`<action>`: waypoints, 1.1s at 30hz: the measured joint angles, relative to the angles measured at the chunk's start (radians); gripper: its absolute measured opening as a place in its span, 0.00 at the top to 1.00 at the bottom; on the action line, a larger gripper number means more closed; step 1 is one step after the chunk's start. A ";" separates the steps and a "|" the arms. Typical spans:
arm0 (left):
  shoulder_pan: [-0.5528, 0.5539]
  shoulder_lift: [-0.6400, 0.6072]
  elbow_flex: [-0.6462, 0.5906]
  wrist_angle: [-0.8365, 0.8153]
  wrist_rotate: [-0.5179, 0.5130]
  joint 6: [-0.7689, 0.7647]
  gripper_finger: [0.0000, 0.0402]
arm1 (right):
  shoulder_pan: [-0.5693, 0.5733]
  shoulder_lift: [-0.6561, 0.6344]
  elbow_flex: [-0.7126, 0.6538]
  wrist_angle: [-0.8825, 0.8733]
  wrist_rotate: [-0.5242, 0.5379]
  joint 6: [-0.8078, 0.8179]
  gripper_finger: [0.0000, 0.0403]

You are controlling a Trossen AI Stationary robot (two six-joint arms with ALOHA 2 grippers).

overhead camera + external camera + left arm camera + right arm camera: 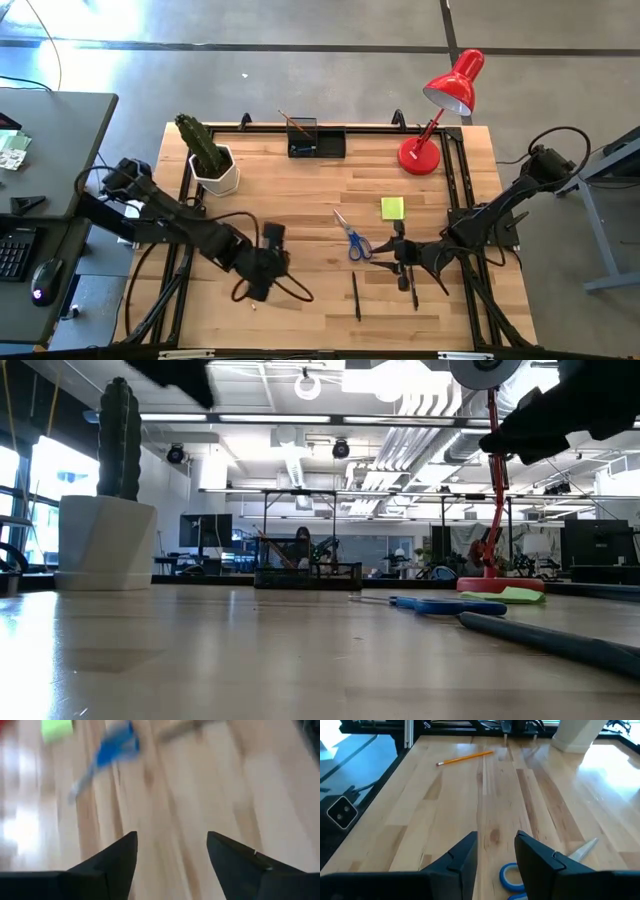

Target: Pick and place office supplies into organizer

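Left end effector (pixel 170 857) spread wide over bare bench (pixel 300 190), holding nothing, left of blue-handled scissors (pixel 354 238). Right end effector (pixel 495 852) parted, empty, just right of scissors. Organizer (pixel 316 139) at bench's far edge, well beyond scissors. Sticky-note pad (pixel 392 207) near scissors; 2 black pens (pixel 356 296) nearer bench front.

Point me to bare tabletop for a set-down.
Free: the middle strip between the organizer and the scissors; also the front right corner past the pens. Crowded: around the scissors, sticky pad and right tool.
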 joint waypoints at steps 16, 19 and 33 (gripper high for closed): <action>-0.152 0.205 0.099 -0.377 0.245 0.212 0.55 | 0.004 0.000 0.000 -0.018 -0.003 -0.073 0.69; -0.151 0.275 0.099 -0.374 0.305 0.243 0.55 | 0.005 0.000 0.000 -0.019 -0.003 -0.072 0.69; -0.198 0.374 0.012 -0.264 0.301 0.307 0.55 | 0.028 0.000 0.000 -0.018 0.004 -0.028 0.69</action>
